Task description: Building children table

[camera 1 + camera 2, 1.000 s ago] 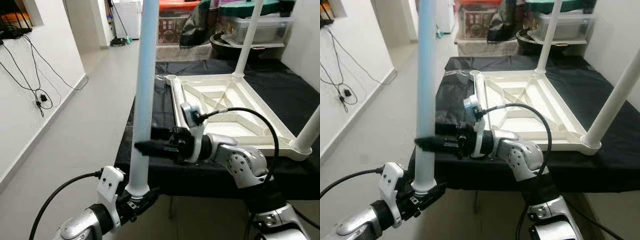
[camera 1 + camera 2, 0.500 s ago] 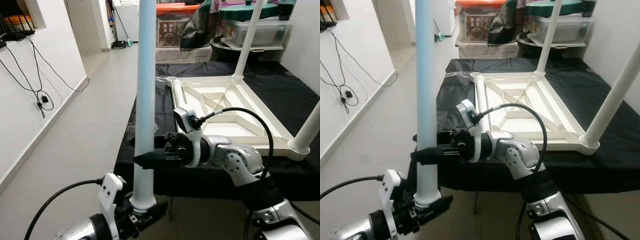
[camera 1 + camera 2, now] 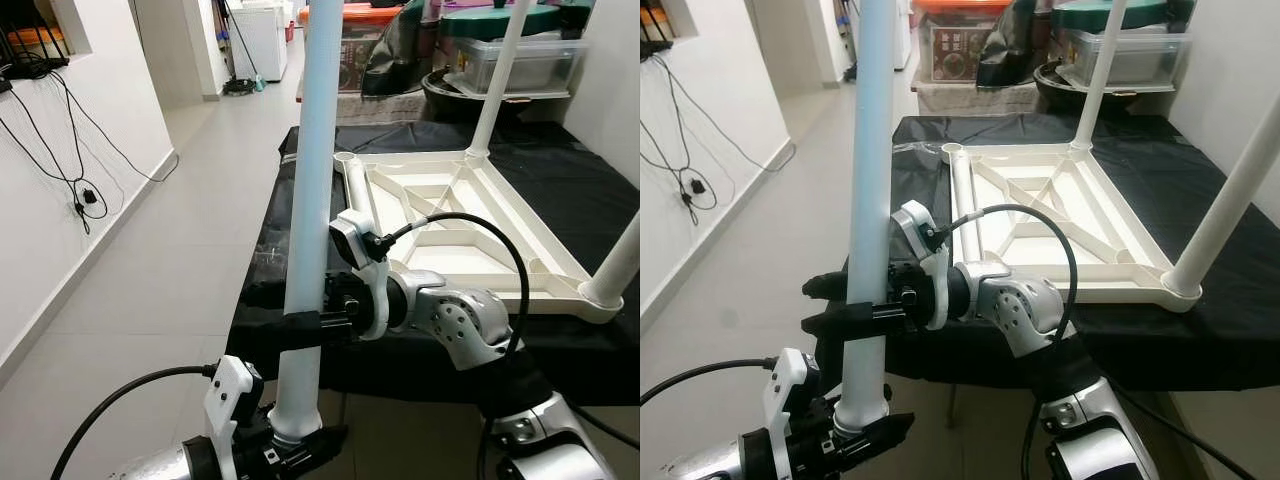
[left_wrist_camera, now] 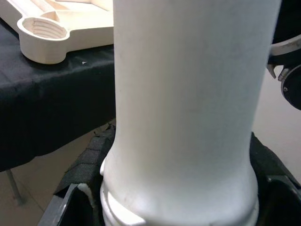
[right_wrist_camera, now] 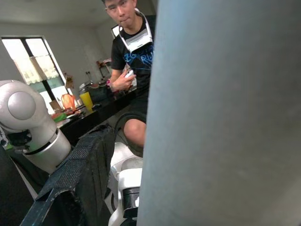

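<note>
text: blue lettering is showing on the person's black T-shirt, too blurred to read | labels, brands, numbers, signs: nothing legible is appearing on any other surface

Even indoor light is filling both eye views, no harsh glare; the grey tiled floor is showing a soft sheen. The tall pale-blue plastic table leg is looking slightly soft close up. In the left wrist view it's greyish white & blurry. In the right wrist view, bright windows behind are backlighting, leaving the leg grey & out of focus.
</note>
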{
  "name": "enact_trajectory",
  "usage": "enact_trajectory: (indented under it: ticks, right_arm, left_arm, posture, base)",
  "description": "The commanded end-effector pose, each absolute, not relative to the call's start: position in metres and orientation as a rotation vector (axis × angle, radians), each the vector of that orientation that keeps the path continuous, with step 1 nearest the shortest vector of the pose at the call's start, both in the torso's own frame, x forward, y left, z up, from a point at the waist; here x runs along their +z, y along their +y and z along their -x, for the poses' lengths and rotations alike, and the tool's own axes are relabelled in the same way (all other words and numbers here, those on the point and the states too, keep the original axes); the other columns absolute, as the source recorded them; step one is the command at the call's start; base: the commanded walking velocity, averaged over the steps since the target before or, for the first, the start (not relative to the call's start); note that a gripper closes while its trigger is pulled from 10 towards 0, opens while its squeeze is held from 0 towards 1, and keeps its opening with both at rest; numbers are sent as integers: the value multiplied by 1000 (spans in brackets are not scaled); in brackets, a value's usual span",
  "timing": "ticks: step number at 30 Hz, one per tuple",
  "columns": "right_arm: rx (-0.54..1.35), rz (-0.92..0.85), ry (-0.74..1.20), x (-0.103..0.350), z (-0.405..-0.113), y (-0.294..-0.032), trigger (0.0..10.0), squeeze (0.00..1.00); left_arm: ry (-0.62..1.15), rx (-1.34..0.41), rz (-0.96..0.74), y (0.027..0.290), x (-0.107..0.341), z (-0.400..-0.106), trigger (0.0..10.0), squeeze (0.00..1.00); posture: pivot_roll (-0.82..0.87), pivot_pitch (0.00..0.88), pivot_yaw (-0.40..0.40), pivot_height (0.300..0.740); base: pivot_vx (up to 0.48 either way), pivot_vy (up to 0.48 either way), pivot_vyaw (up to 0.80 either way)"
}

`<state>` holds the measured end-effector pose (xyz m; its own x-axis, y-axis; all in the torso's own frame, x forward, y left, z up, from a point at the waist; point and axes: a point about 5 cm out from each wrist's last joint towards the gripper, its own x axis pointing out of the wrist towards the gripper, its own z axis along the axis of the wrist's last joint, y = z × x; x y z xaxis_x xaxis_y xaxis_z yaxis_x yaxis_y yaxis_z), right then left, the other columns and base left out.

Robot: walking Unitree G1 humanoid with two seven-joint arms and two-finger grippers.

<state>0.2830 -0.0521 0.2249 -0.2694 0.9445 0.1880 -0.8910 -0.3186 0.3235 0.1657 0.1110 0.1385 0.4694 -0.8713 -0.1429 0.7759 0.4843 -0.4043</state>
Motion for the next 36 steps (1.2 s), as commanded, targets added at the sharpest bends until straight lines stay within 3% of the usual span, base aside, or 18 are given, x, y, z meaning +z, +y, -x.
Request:
enact_trajectory:
  ticks: [1, 20, 21, 22, 36]
  right_arm:
    - [1893, -407, 176, 230, -281, -47, 10000, 0]
    - [1929, -440, 185, 235, -274, -41, 10000, 0]
    - [1935, -443, 185, 235, -273, -41, 6706, 0]
    - [1940, -450, 186, 235, -272, -40, 0, 0]
    - [1951, -457, 194, 235, -270, -41, 0, 0]
  left_arm:
    - [384, -1047, 299, 111, 135, -165, 10000, 0]
    - [403, -1045, 297, 114, 130, -164, 10000, 0]
    - [402, -1044, 298, 114, 130, -165, 10000, 0]
    - [401, -1043, 299, 115, 130, -166, 10000, 0]
    - [408, -1037, 306, 116, 129, -167, 10000, 0]
  posture:
    - [90, 28, 35, 740]
    - [81, 21, 38, 740]
    - [79, 13, 35, 740]
    - [79, 13, 35, 740]
    - [76, 9, 35, 740]
  base:
    - [0, 0, 0]
    - [0, 0, 0]
    - [0, 0, 0]
    - [0, 0, 0]
    - [0, 0, 0]
